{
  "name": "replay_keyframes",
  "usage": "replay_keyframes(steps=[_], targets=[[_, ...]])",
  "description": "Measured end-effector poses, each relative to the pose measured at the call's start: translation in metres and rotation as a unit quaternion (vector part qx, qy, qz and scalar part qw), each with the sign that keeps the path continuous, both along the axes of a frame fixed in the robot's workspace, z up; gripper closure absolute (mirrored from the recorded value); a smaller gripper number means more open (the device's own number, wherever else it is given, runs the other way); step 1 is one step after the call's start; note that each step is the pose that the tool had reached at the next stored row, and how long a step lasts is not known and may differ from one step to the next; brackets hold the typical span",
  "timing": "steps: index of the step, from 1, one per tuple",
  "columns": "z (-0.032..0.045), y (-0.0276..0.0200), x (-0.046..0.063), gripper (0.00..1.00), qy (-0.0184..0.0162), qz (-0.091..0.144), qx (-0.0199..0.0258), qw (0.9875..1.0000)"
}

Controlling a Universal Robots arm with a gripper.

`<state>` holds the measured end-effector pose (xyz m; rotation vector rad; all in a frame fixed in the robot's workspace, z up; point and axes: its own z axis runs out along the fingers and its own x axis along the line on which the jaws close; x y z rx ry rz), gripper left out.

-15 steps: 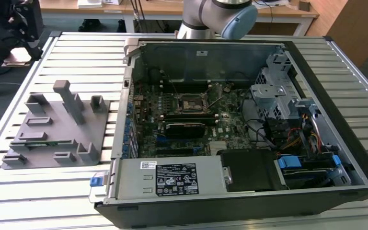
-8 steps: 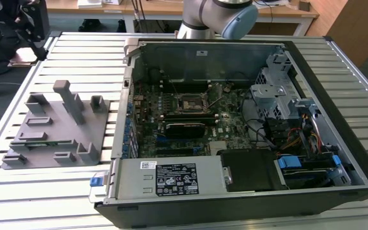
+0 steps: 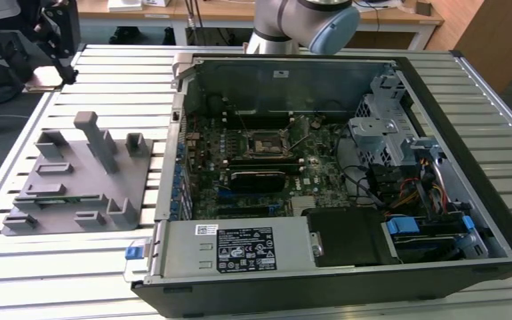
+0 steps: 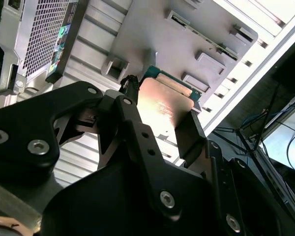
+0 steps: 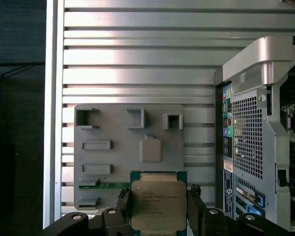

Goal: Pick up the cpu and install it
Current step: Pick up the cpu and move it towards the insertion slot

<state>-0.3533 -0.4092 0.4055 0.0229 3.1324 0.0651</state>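
Slatted metal table [image 5: 137,59] runs beneath me as I hang over its edge region. My gripper [image 5: 159,210] is pinched on the cpu [image 5: 159,205]. One dark finger [image 5: 123,204] presses one edge of the chip and its partner presses the opposite edge, with the pale metal top facing up toward my wrist. In the second wrist view the cpu [image 4: 162,105] sits squarely between my jaws with open space beyond it, so I judge that it hangs clear of everything below and touches nothing but my pads. Directly beneath my grasp lies the grey plastic fixture [image 5: 118,162], its small pockets and raised blocks spread away from me. A narrow green memory stick [image 5: 103,185] rests in one slot just beside the spot under my fingers. Farther out on one side stands the open computer case [image 5: 246,132], its perforated rear panel nearest me. In the exterior view the case [image 3: 292,73] lies on its side with the board exposed. The dark socket frame [image 3: 265,143] sits near the middle of that board, well apart from the fixture [image 3: 78,173]. By my reckoning the picking up is done. The carry over to the case and the seating in the socket are not yet done.
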Motion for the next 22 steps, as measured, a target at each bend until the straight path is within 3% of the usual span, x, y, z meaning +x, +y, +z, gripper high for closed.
replay_keyframes(steps=[22], targets=[[0.0000, 0.0000, 0.035, 0.46, 0.0000, 0.000, 0.0000, 1.0000]])
